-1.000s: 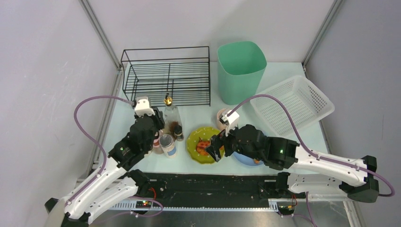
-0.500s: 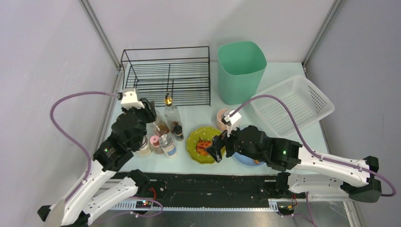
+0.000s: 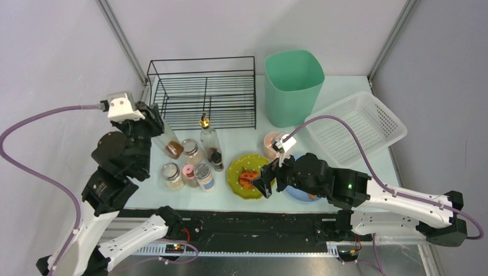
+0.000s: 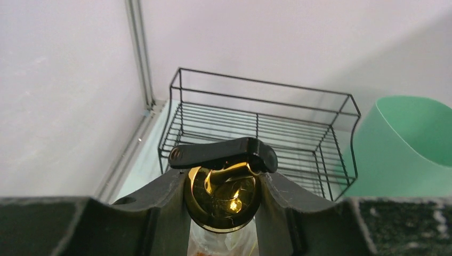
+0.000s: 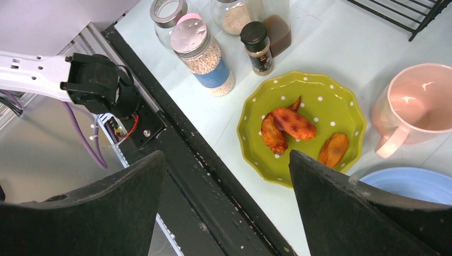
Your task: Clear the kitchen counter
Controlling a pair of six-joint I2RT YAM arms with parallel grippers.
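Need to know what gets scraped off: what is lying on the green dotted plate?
On the green plate: two reddish-brown wing-like pieces touching, plus an orange piece apart, nearer the pink mug. Anything beneath the pieces is covered.

Ahead of the left claw (image 4: pixel 224 189) and its gripped bottle (image 4: pixel 221 213) stands the open-topped black wire rack (image 4: pixel 256 128), and the green bin (image 4: pixel 405 149) walls off the right. The wide-spread right claw (image 5: pixel 226 160) hangs over the edge of the green plate (image 5: pixel 320 96). Jars (image 5: pixel 205 53) crowd its left and a pink mug (image 5: pixel 421 101) sits beyond.
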